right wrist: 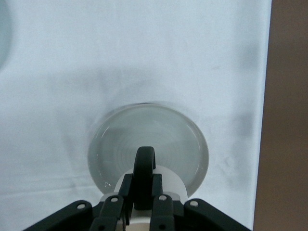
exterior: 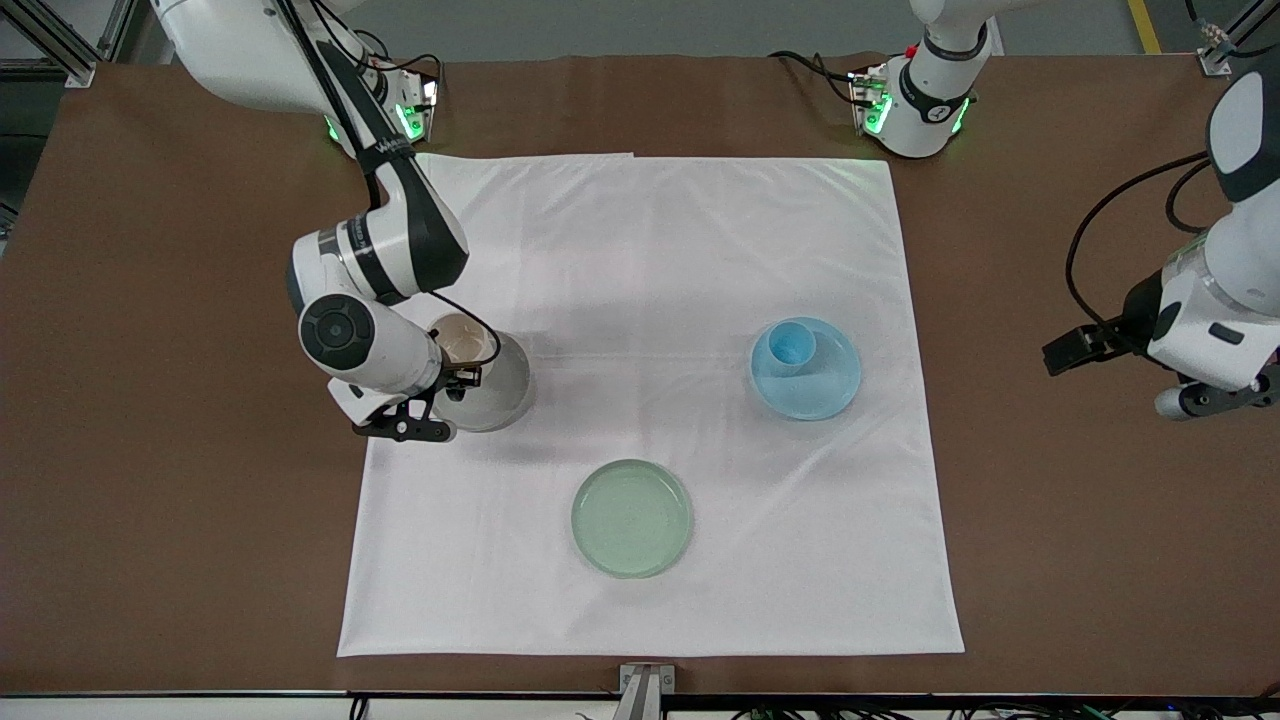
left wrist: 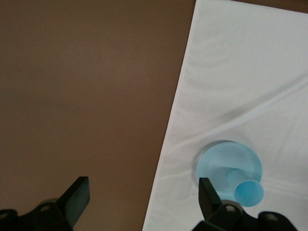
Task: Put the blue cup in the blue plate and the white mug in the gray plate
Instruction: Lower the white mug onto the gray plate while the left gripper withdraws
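- Blue cup (exterior: 790,347): stands upright in the blue plate (exterior: 822,388), off centre, on the part of the plate farther from the front camera. Nothing is touching it.
- Green plate (exterior: 632,518): the item nearest the front camera, lying flat on the white cloth (exterior: 650,250), with nothing on it.
- Blue plate: on the cloth toward the left arm's end of the surface (exterior: 150,450), farther from the front camera than the green plate.
- Left gripper (left wrist: 139,199): over bare brown surface just off the cloth edge, well apart from the blue plate. Jaws stand wide open and hold nothing.
- White mug (exterior: 462,345): held upright over the gray plate (exterior: 500,385); whether its base touches the plate cannot be told. Its dark handle (right wrist: 144,168) is pinched between the jaws of the right gripper (right wrist: 143,204).
- Right gripper: directly over the gray plate, jaws closed tight on the mug handle.
- Gray plate: on the cloth toward the right arm's end of the surface, about as far from the front camera as the blue plate, partly hidden by the right arm.
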Motion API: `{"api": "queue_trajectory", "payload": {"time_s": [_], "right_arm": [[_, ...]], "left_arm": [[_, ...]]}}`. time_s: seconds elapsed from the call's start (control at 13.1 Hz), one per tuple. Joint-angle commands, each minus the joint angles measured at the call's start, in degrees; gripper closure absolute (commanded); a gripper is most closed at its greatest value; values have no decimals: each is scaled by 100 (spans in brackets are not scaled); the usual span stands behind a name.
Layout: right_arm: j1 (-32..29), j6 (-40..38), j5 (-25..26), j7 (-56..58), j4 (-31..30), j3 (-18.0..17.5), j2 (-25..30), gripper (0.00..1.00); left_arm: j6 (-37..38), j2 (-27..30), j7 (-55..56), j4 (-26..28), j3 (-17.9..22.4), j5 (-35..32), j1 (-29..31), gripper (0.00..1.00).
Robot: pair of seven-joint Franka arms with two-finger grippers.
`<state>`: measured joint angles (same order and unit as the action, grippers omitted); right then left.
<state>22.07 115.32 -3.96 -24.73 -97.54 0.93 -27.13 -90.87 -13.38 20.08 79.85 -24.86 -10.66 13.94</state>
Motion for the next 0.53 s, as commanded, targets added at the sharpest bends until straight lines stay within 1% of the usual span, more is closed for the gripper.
{"api": "queue_trajectory", "payload": {"time_s": [0.0,0.08,0.15,0.23,0.31,0.38,0.46], "right_arm": [[-45,271,-105,56,-37,-5,-169,97],[-45,315,-105,56,-37,-5,-239,97],[-28,316,-105,56,-45,-5,-292,97],[34,316,-105,56,-54,-5,-328,96],[52,333,-113,56,-46,-5,-397,96],[52,360,-105,56,-46,-5,-433,96],[52,421,-113,56,-46,-5,-459,96]], "left_arm": [[297,616,-739,109,147,-130,-119,0],[637,809,-1073,135,775,-17,-529,0],[789,1020,-1319,275,1329,185,-916,0],[738,1413,-1435,703,1709,587,-1024,0],[581,1705,-1436,1038,2026,782,-1234,0],[518,1890,-1375,1241,2290,819,-1471,0],[500,1944,-1357,1313,2319,837,-1482,0]]}}
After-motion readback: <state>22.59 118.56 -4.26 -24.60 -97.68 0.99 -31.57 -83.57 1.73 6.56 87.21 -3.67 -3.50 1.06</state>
